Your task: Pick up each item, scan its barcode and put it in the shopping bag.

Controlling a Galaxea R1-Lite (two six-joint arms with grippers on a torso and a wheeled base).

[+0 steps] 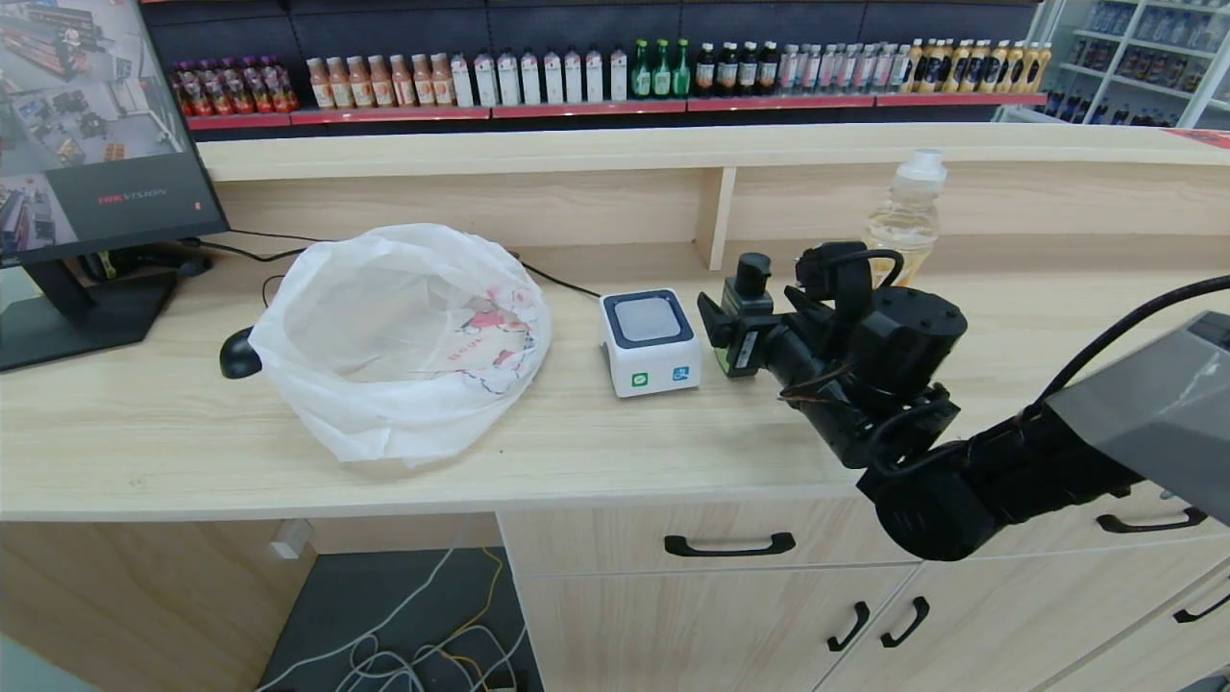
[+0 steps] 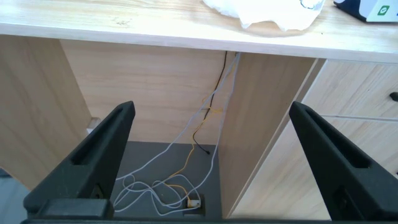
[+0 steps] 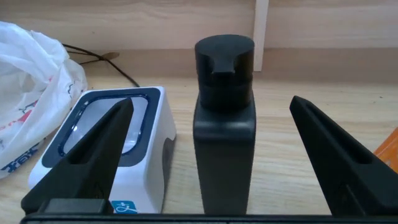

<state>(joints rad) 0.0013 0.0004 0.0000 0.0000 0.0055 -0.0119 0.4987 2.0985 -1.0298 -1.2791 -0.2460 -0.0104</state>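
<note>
A black pump bottle (image 1: 750, 288) stands upright on the wooden counter (image 1: 577, 432), just right of the white barcode scanner (image 1: 649, 341). My right gripper (image 1: 735, 332) is open around it. In the right wrist view the bottle (image 3: 224, 130) sits midway between the two fingers of that gripper (image 3: 211, 106), with a gap on each side, and the scanner (image 3: 109, 149) is beside it. The white shopping bag (image 1: 404, 336) lies open left of the scanner. My left gripper (image 2: 211, 109) hangs open and empty above the counter's height, facing the open space under the counter.
A clear bottle of yellow drink (image 1: 903, 216) stands at the back right against the counter's raised shelf. A monitor (image 1: 86, 125) and a black mouse (image 1: 238, 354) are at the left. Drawers with black handles (image 1: 728, 548) and loose cables (image 2: 180, 180) lie under the counter.
</note>
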